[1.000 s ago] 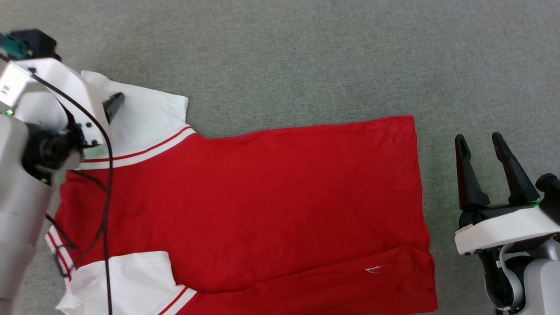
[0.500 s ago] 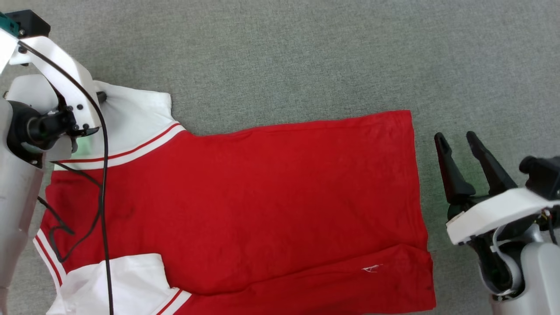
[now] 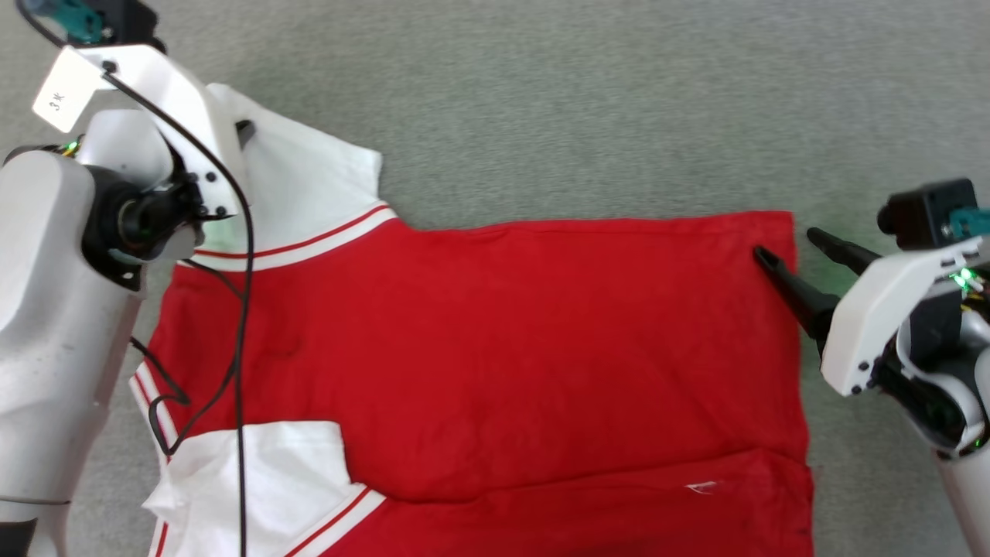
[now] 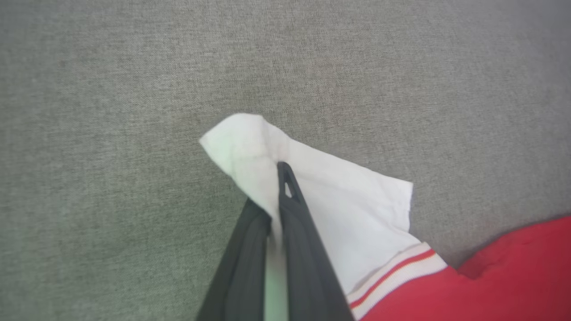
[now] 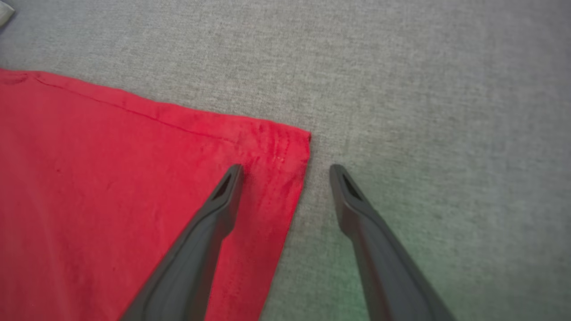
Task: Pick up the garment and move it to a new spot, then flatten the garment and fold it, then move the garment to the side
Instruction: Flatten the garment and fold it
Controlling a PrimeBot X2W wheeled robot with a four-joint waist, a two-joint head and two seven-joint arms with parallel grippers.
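- Closest to the robot, the garment (image 3: 479, 348) lies spread on its side. It is a bright red knit with a soft, faintly wrinkled surface, the collar end to the left and the hem to the right.
- Its near sleeve (image 3: 255, 472) is white and rumpled at the lower left, joined to the red by red-and-white striped trim.
- A shallow crease runs along the near edge of the red body, with a small white mark (image 3: 700, 487) on it.
- A thin black cable (image 3: 244, 309) hangs from the pale left forearm and loops over the collar end of the cloth.
- The right gripper (image 5: 286, 171) has long, dark, tapered fingers that stand wide apart and hold nothing. They straddle the far hem corner (image 5: 290, 147), one finger over the red cloth and the other over the table top just beside the edge. Whether the tips touch cannot be told.
- That corner is square, and its hem is stitched and slightly puckered.
- Farther off, the left gripper (image 4: 272, 187) is clamped tight on the far sleeve (image 4: 348, 209), pinching the white cloth near its outer corner. The cloth bunches into a small peak around the fingers.
- The table covering beneath and beyond is grey, flat and finely woven.
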